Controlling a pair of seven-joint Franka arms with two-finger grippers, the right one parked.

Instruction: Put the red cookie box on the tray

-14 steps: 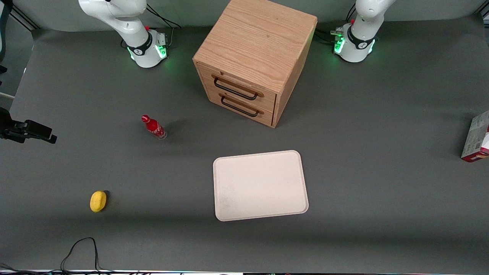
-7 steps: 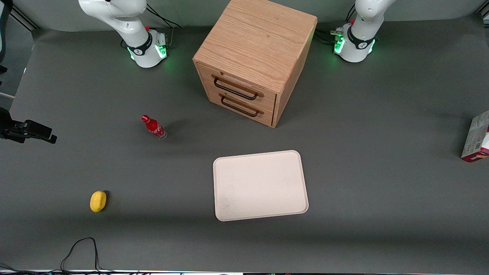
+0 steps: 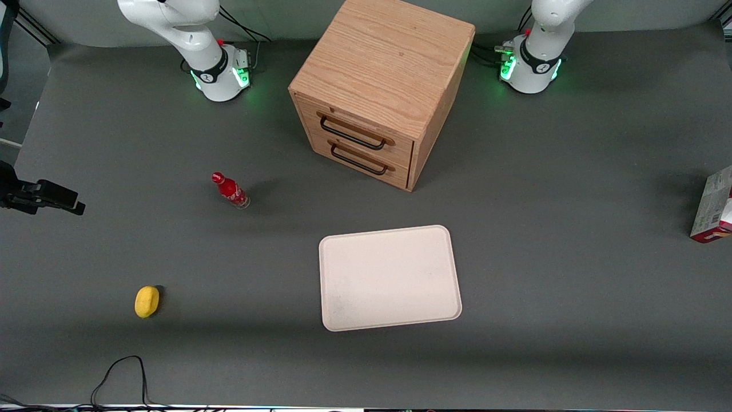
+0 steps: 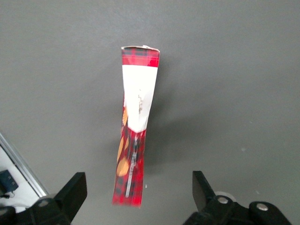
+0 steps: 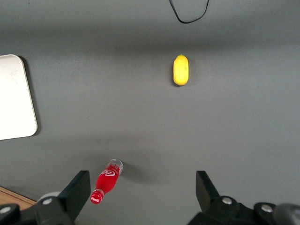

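Note:
The red cookie box (image 3: 713,207) stands on its narrow edge at the working arm's end of the table, far sideways from the cream-white tray (image 3: 390,278). In the left wrist view the red cookie box (image 4: 135,122) shows its thin red-and-white edge against the grey table. My left gripper (image 4: 138,188) hangs above the box, open, with one black finger (image 4: 74,188) on each side of the box's near end and well apart from it. Nothing is held. The gripper is outside the front view. A corner of the tray (image 5: 14,96) also appears in the right wrist view.
A wooden drawer cabinet (image 3: 382,86) stands farther from the front camera than the tray. A small red bottle (image 3: 230,190) and a yellow lemon (image 3: 147,301) lie toward the parked arm's end. A black cable (image 3: 117,375) loops at the front edge.

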